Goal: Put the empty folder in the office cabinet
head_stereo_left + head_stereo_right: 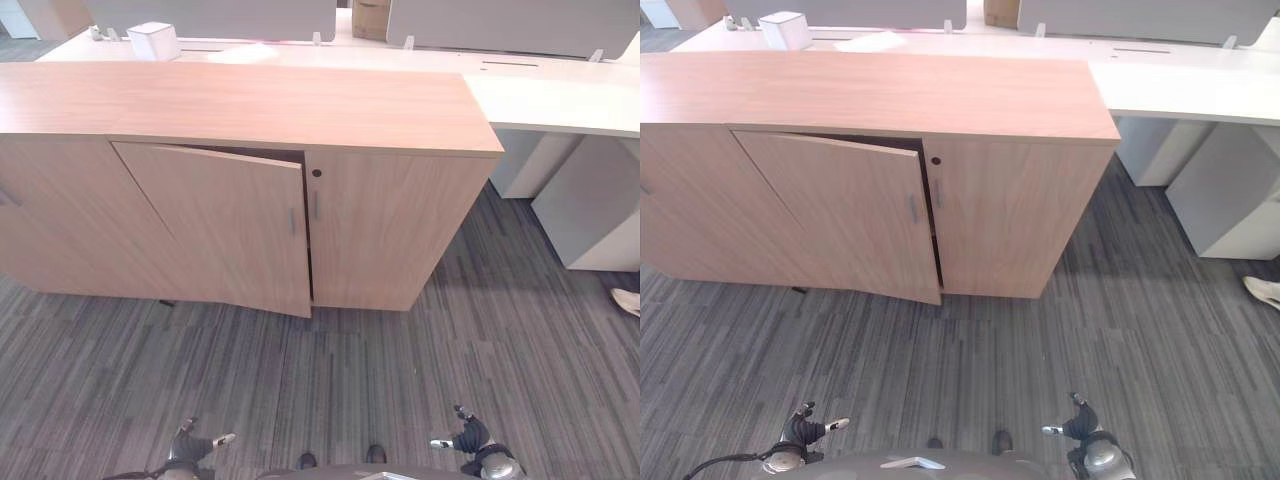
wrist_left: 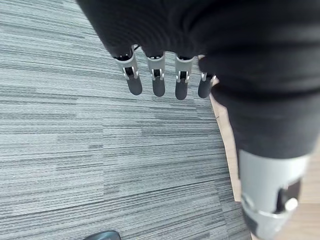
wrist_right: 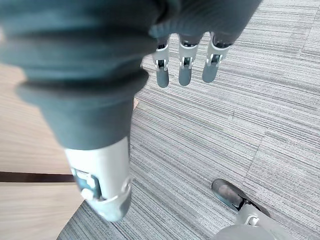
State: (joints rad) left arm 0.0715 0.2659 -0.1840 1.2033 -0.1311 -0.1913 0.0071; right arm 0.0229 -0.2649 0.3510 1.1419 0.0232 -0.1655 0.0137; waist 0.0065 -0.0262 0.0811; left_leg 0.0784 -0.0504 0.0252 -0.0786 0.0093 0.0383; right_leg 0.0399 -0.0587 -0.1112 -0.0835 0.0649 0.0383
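Wooden office cabinet across upper frame, its left door ajar, left hand and right hand low at bottom edge, fingers apparently straight, empty, over grey carpet.

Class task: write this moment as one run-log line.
left hand: open, low, empty | right hand: open, low, empty | cabinet: left door ajar, right door closed | folder: unseen

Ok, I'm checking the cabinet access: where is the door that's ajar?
In the left eye view the ajar door is the middle panel of the wooden office cabinet, left of the shut right-hand door, its handle edge swung out over the grey carpet.
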